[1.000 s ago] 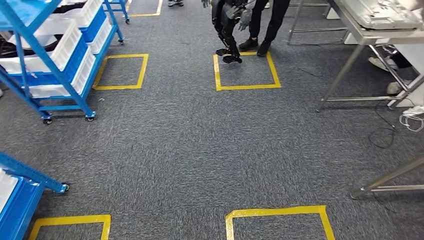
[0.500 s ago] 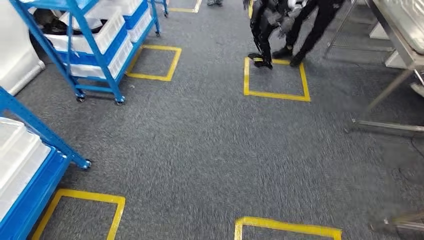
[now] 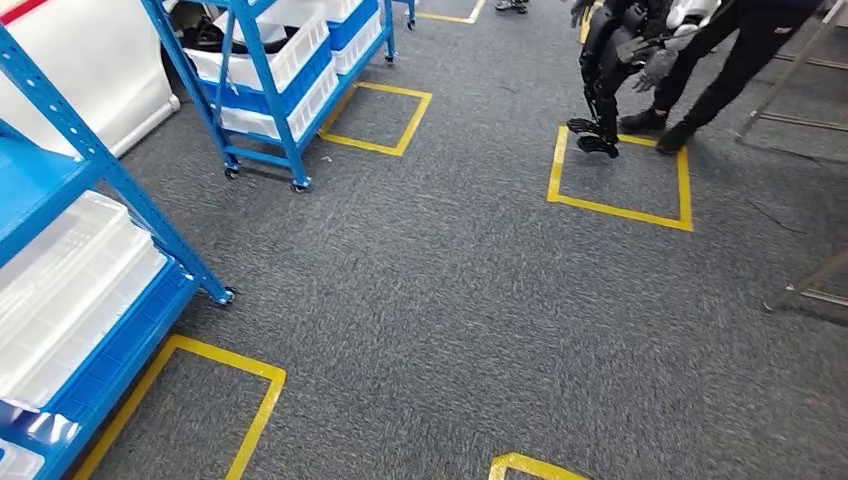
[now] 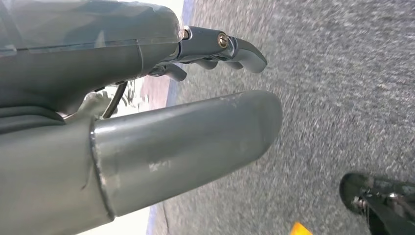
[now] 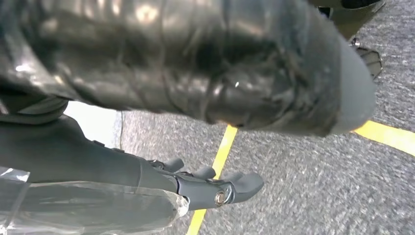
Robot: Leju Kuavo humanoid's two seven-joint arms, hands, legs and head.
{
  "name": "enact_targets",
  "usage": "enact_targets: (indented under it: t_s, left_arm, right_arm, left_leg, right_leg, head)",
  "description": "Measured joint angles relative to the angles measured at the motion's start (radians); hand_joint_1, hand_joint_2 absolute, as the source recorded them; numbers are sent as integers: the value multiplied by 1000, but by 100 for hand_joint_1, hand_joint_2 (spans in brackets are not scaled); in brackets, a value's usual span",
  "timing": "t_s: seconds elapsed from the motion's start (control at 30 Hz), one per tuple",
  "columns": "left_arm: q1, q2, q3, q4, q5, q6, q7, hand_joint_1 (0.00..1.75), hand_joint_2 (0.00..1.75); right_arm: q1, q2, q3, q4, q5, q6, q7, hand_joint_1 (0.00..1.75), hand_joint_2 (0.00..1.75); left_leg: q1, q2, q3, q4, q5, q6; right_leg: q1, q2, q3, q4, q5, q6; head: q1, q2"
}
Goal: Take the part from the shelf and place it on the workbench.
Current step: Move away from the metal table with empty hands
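A blue shelf (image 3: 130, 190) stands close at the left of the head view, with white bins (image 3: 70, 290) on its lower level. A second blue shelf on wheels (image 3: 262, 90) stands farther back, and dark items (image 3: 215, 38) lie in its white bin; I cannot tell which part they are. My left hand (image 4: 161, 127) hangs over the carpet with its fingers (image 4: 235, 46) stretched out, holding nothing. My right hand (image 5: 195, 188) also hangs over the carpet, fingers (image 5: 242, 183) extended and bare.
Yellow tape squares (image 3: 615, 205) mark the grey carpet. Another humanoid robot (image 3: 610, 60) and a person in black (image 3: 730, 60) stand at the far right. A metal table leg (image 3: 815, 280) shows at the right edge. A white panel (image 3: 90, 70) stands behind the shelves.
The camera has turned left: the whole scene has slid to the right, the near shelf takes up more of the left side, and the metal tables have mostly left the picture.
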Motion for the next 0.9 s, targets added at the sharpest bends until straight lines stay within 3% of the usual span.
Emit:
enact_targets:
  t_s: [0.03, 0.07, 0.1, 0.13, 0.17, 0.27, 0.33, 0.4, 0.47, 0.53, 0.6, 0.63, 0.67, 0.7, 0.77, 0.83, 0.9]
  left_arm:
    - [-1, 0, 0, 0, 0, 0, 0, 0, 0]
    - [-2, 0, 0, 0, 0, 0, 0, 0, 0]
    - [-2, -1, 0, 0, 1, 0, 0, 0, 0]
    - [-1, -1, 0, 0, 1, 0, 0, 0, 0]
    - [0, 0, 0, 0, 1, 0, 1, 0, 0]
    - [1, 0, 0, 0, 1, 0, 2, 0, 0]
    - [0, 1, 0, 0, 1, 0, 2, 0, 0]
    - [2, 1, 0, 0, 1, 1, 2, 0, 0]
    - [2, 0, 0, 0, 1, 0, 2, 0, 0]
    - [-1, 0, 0, 0, 1, 0, 2, 0, 0]
    - [-2, 0, 0, 0, 1, 0, 4, 0, 0]
    - [-2, 0, 0, 0, 2, 0, 6, 0, 0]
    - [-2, 1, 0, 0, 2, 0, 7, 0, 0]
    - [-2, 1, 0, 0, 3, 0, 8, 0, 0]
    - [-2, 0, 0, 0, 3, -1, 8, 0, 0]
    - [-1, -1, 0, 0, 3, -1, 8, 0, 0]
    - [2, -2, 0, 0, 3, -1, 8, 0, 0]
  right_arm:
    - [2, 0, 0, 0, 1, 0, 2, 0, 0]
    - [4, 0, 0, 0, 2, 1, 2, 0, 0]
    - [5, 0, 0, 0, 4, 1, 3, 0, 0]
    - [5, 0, 0, 0, 6, 1, 3, 0, 0]
    - [5, 0, 0, 0, 7, 2, 3, 0, 0]
    - [3, 1, 0, 0, 9, 2, 3, 0, 0]
    - [2, 1, 0, 0, 9, 3, 3, 0, 0]
    - [-4, 2, 0, 0, 9, 3, 3, 0, 0]
    - [-7, 2, 0, -1, 9, 4, 3, 0, 0]
    - [-5, 2, 0, -1, 10, 4, 3, 0, 0]
    - [-2, 2, 0, -1, 10, 4, 3, 0, 0]
    - [-1, 2, 0, -1, 11, 4, 3, 0, 0]
    - [0, 1, 0, -1, 11, 4, 3, 0, 0]
    - [0, 1, 0, -1, 12, 4, 3, 0, 0]
    - [3, 1, 0, -1, 12, 4, 3, 0, 0]
    - [2, 0, 0, -1, 13, 4, 4, 0, 0]
    - [-2, 1, 0, -1, 14, 4, 5, 0, 0]
  left_leg:
    - [-1, 31, -31, 65, -35, -3]
    - [1, 47, -64, 132, -65, -5]
    - [2, 55, -88, 184, -83, -8]
    - [3, 60, -95, 201, -82, -9]
    - [3, 65, -81, 178, -62, -9]
    - [-2, 118, 29, -21, 21, 1]
    - [-8, 135, 58, -78, 31, 11]
    - [-9, 115, 58, -82, 35, 22]
    - [-4, 96, 63, -92, 40, 34]
    - [-1, 76, 66, -97, 44, 43]
    - [-2, 52, 64, -96, 45, 47]
    - [-3, 39, 64, -94, 45, 47]
    - [-3, 23, 65, -93, 44, 46]
    - [-3, 8, 66, -90, 43, 45]
    - [-2, -19, 65, -84, 39, 38]
    - [-2, -39, 59, -79, 38, 28]
    - [0, -57, 53, -82, 41, 15]
  right_leg:
    - [3, -16, 0, -1, -1, -4]
    - [5, -33, 0, 0, -2, -6]
    - [7, -49, -1, 0, -3, -7]
    - [8, -64, -1, 1, -5, -7]
    - [8, -78, 0, 2, -7, -6]
    - [11, -113, 9, 5, -17, 4]
    - [14, -130, 15, 6, -22, 14]
    - [14, -140, 21, 4, -25, 24]
    - [10, -100, 17, 29, -47, 35]
    - [6, -42, -27, 128, -106, 40]
    - [5, -25, -92, 251, -154, 41]
    - [5, -23, -109, 278, -151, 40]
    - [5, -21, -110, 267, -128, 39]
    - [5, -15, -92, 217, -87, 36]
    - [5, 23, -42, 85, -17, 30]
    - [7, 48, -19, 24, 3, 26]
    - [8, 34, -18, 20, 4, 18]
  head:
    - [0, 0]
    - [0, 0]
    - [0, 0]
    - [0, 0]
    - [0, 0]
    - [0, 0]
    - [0, 0]
    - [0, 0]
    - [0, 0]
    - [0, 0]
    - [0, 0]
    - [0, 0]
    - [0, 0]
    - [0, 0]
    - [0, 0]
    - [0, 0]
    - [0, 0]
